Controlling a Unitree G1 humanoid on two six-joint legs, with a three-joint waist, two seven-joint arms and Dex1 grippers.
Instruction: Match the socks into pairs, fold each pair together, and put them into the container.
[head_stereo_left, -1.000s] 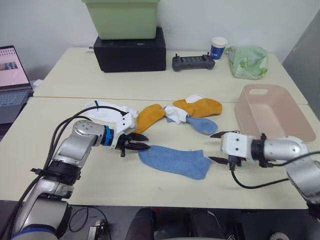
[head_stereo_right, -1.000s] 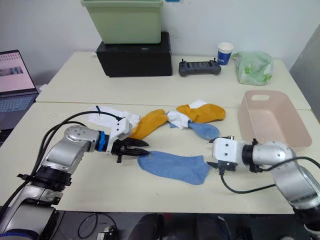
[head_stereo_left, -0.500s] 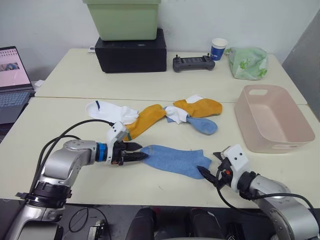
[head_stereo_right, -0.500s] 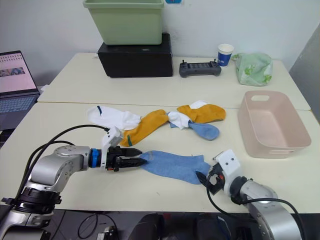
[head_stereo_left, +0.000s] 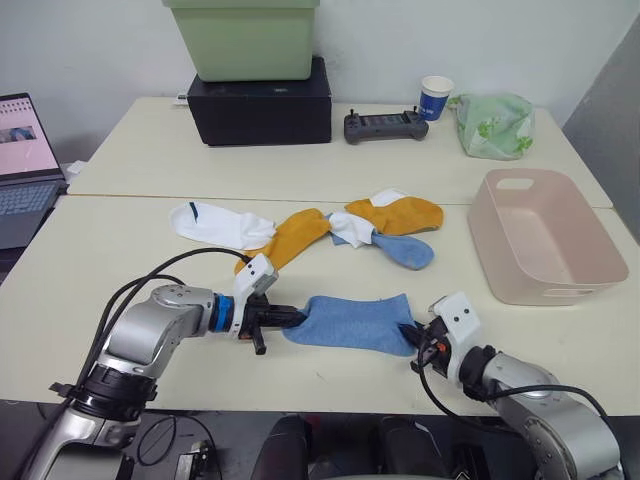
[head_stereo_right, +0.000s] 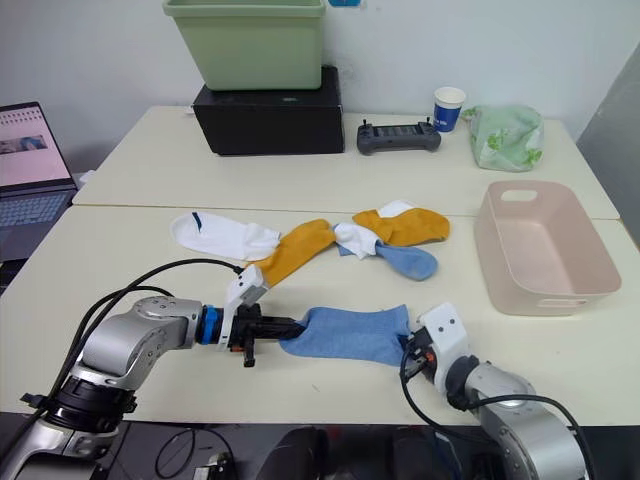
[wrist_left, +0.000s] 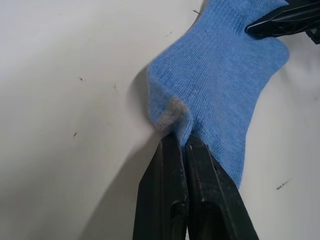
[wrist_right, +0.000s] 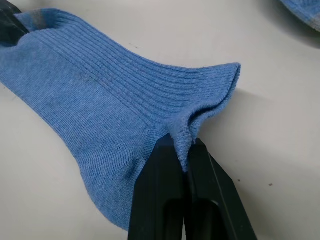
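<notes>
We now hold the near light blue sock (head_stereo_left: 355, 324) at both ends. Half a second ago our grippers were just reaching its edges; now both have pinched it. Our left gripper (head_stereo_left: 292, 320) is closed tight on the toe end, and our right gripper (head_stereo_left: 415, 338) is closed tight on the cuff end. The sock looks slightly bunched where we pinch it and lies low over the front of the table (head_stereo_left: 120, 260).

This means we can lift it and bring it to its match. The other light blue sock (head_stereo_left: 407, 250) lies farther back, partly under a white sock (head_stereo_left: 352, 226) and a mustard-orange sock (head_stereo_left: 405, 214). Another mustard-orange sock (head_stereo_left: 290, 238) and another white sock (head_stereo_left: 215, 224) lie to the left. The pink basket (head_stereo_left: 590, 285) waits on the right, with nothing in it yet.
</notes>
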